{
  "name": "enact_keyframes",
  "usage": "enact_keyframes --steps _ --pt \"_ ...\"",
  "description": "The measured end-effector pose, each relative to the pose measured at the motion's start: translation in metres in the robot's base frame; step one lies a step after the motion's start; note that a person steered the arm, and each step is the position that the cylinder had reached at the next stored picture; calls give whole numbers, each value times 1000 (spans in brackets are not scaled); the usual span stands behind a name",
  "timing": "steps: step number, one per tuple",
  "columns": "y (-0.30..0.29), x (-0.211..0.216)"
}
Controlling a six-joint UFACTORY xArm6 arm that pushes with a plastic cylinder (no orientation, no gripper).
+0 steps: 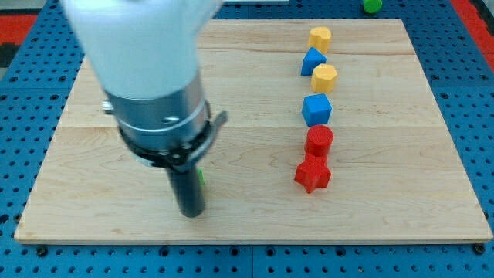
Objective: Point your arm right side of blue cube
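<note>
The blue cube point(316, 110) sits on the wooden board point(255, 208) right of centre, in a near-vertical row of blocks. Above it are a yellow block point(324, 77), a blue block point(312, 60) and another yellow block point(319, 37). Below it are a red cylinder point(318, 140) and a red star-shaped block point(312, 174). My tip point(191, 213) is moving low over the board at the lower left, far left of the blue cube. A small green block point(201, 177) peeks out just right of the rod, mostly hidden behind it.
The arm's white and grey body point(147, 69) fills the upper left of the view and hides the board there. A green block point(373, 5) lies off the board at the view's top right, on the blue pegboard.
</note>
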State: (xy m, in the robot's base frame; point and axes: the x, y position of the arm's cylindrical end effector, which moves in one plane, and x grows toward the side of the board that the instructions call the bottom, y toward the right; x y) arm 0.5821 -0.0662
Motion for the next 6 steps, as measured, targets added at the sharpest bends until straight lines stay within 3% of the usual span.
enact_keyframes --steps 1,2,3,5,6 --pt "79 23" --pt "149 18" --pt "214 -12" --pt "272 -151" --pt "287 -171"
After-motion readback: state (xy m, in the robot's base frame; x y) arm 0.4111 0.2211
